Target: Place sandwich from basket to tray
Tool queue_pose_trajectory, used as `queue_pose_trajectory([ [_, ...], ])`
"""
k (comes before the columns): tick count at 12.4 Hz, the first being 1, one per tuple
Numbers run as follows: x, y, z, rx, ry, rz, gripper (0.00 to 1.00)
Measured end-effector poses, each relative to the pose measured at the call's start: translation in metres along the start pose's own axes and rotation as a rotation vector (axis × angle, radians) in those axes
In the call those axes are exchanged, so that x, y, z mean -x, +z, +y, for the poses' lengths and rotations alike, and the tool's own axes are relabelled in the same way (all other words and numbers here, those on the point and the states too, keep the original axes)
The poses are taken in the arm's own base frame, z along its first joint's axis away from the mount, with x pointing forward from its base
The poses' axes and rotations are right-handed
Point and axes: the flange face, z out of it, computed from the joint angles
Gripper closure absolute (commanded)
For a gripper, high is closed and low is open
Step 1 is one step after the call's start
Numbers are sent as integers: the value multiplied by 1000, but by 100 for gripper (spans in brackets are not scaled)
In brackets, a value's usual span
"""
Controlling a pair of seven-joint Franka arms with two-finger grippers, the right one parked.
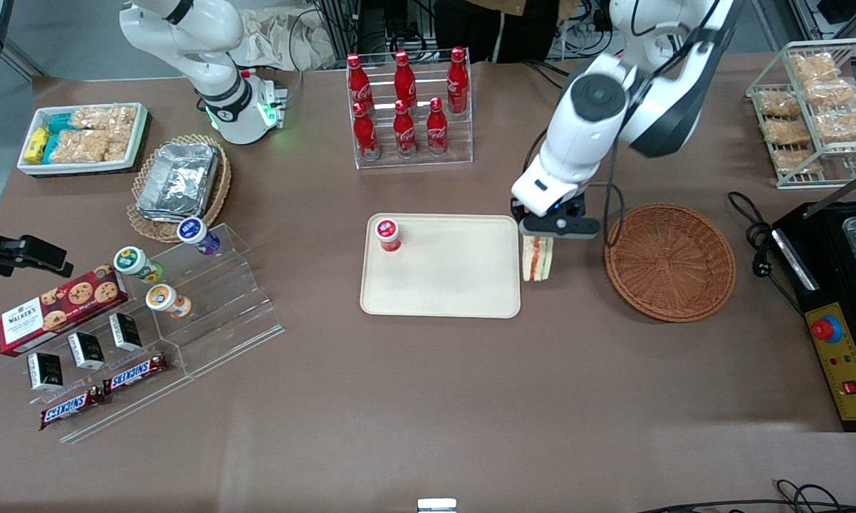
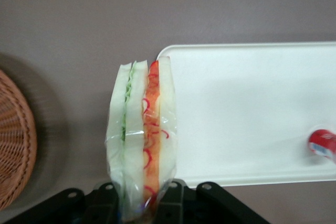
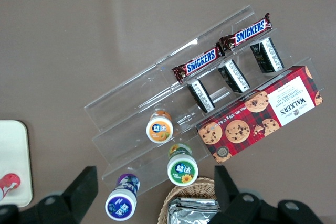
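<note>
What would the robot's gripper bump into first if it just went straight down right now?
Probably the tray's edge. The gripper, shut on the sandwich, hangs between tray and basket, so the sandwich's tip would likely touch there, or the table beside it.

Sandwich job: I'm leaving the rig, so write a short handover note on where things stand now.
Gripper: shut on the sandwich, held up between the basket and the tray, at the tray's edge.
Basket: holds nothing now.
Tray: carries only a red-capped cup near one corner.
Done: sandwich picked up and out of the basket.
Left: carry it over the bare part of the tray, lower, release.
</note>
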Motion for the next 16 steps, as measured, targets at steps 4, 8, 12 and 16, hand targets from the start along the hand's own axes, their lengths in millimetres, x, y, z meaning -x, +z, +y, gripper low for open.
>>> queue_pose_trajectory([
  [4, 11, 79, 31, -75, 93, -14, 100],
  [8, 30, 142, 66, -126, 89, 15, 100],
  [12, 25, 149, 84, -109, 73, 22, 1],
  [16, 22, 150, 86, -109, 65, 31, 0],
])
